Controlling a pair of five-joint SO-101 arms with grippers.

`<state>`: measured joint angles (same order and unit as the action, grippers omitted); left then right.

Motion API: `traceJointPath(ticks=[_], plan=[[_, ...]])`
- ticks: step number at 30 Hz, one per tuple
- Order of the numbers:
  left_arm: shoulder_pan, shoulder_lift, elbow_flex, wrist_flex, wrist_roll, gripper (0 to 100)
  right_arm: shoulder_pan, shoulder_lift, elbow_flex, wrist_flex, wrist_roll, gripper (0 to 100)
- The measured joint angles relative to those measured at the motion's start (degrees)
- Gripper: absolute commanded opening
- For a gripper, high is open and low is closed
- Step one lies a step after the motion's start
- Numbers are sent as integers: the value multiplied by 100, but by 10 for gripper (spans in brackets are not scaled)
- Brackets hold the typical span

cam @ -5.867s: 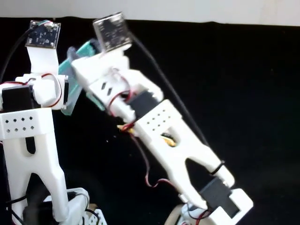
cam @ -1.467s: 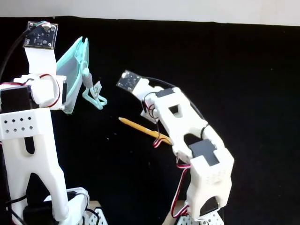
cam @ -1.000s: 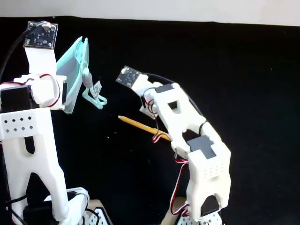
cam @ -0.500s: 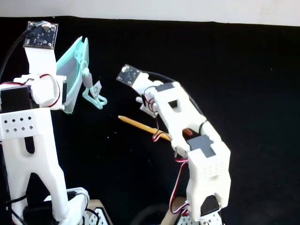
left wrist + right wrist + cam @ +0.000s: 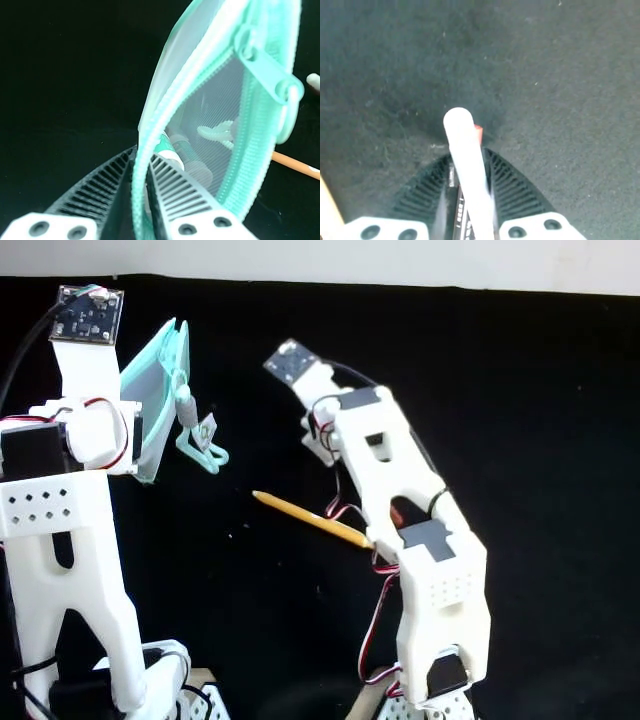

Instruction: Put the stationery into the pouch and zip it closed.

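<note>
My left gripper (image 5: 142, 167) is shut on the edge of a teal mesh pouch (image 5: 210, 115) and holds it upright, its zip open. Inside lie a white-and-green tube and other pale items. In the high view the pouch (image 5: 158, 390) hangs at the left arm's wrist, with its zip pull (image 5: 205, 430) dangling. A yellow pencil (image 5: 310, 518) lies on the black table between the arms. My right gripper (image 5: 467, 155) is shut on a white pen (image 5: 465, 150) just above the table surface. In the high view it (image 5: 320, 445) sits beyond the pencil.
The black table cloth (image 5: 520, 410) stretches open to the right and far side. A pale wall edge (image 5: 400, 260) runs along the back. The arm bases (image 5: 430, 680) stand at the near edge. The pencil (image 5: 295, 165) shows past the pouch in the left wrist view.
The right arm has pulled away from the pouch, then lifted and shifted toward the far side, so the pencil shows at full length. The left arm and pouch stayed still.
</note>
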<state>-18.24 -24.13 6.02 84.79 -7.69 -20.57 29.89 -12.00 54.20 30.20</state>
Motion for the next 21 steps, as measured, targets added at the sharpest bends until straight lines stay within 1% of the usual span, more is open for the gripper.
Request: traceJointPath(ticks=[7,21], plan=[[0,0,0,0,0,7,9,0,-580,185,-782,7],[0,0,0,0,0,7,0,0,-3007,1196,-2224,7]])
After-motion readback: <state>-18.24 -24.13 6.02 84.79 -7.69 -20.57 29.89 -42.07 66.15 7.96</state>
